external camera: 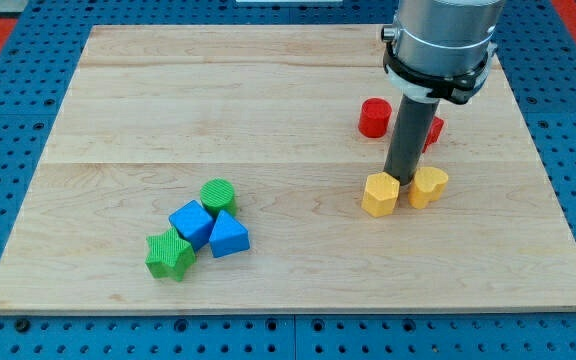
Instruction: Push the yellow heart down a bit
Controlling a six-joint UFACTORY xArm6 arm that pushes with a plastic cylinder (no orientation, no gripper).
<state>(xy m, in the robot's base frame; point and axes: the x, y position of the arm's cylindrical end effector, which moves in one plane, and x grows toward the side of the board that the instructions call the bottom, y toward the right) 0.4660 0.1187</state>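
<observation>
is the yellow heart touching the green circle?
No: the yellow heart sits at the view's right beside the yellow hexagon and my tip, far from the green circle.

Dark rod's tip (404, 178) sits on the pale wooden board (268, 100), wedged between a yellow hexagonal block (379, 194) and the yellow heart block (428, 186). Red cylinder (374, 117) just above. Green and blue blocks clustered well apart, lower left.

yellow heart (428, 186), yellow hexagon (379, 194), red cylinder (374, 117), blue cube (191, 223), green star (169, 255)
</observation>
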